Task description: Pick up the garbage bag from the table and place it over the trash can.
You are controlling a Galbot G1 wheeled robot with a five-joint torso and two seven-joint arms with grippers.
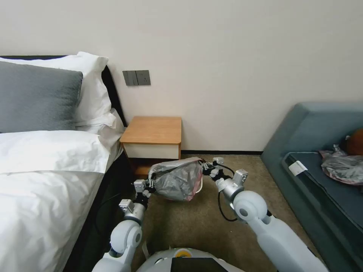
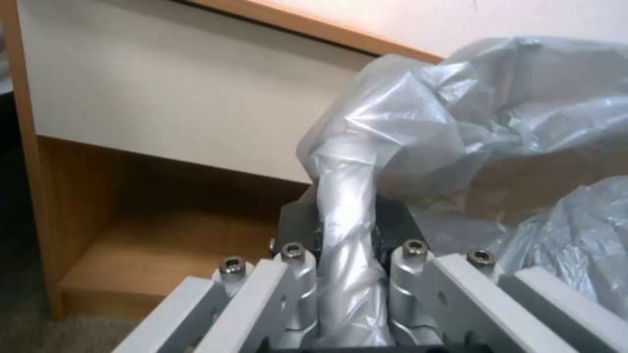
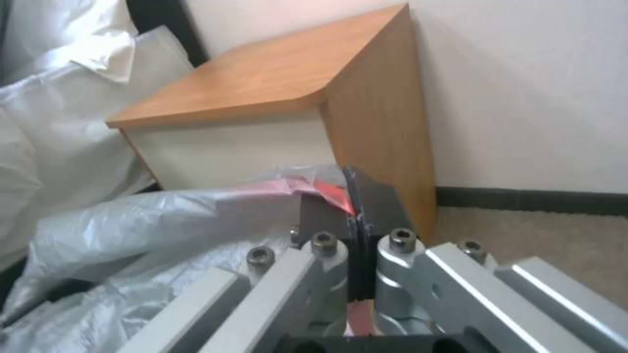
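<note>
The garbage bag (image 1: pixel 176 180), grey, wrinkly and pink-rimmed, hangs stretched between my two grippers above the carpet, in front of the table (image 1: pixel 153 130). My left gripper (image 1: pixel 149 185) is shut on a twisted strand of the bag (image 2: pixel 347 196), seen at the left gripper (image 2: pixel 347 218) in its wrist view. My right gripper (image 1: pixel 203 166) is shut on the pink rim (image 3: pixel 314 186), pinched flat at the right gripper (image 3: pixel 353 196). The table's top (image 3: pixel 262 78) is bare. The trash can is hidden; a thin pale curve (image 1: pixel 200 185) peeks out beside the bag, and I cannot tell what it is.
A bed (image 1: pixel 38 170) with white sheets and pillows fills the left side. A blue-grey sofa (image 1: pixel 321 151) stands at the right, with another grey-pink bag (image 1: pixel 342 166) beside an orange-brown object (image 1: pixel 357 141). Brown carpet (image 1: pixel 181 223) lies between them.
</note>
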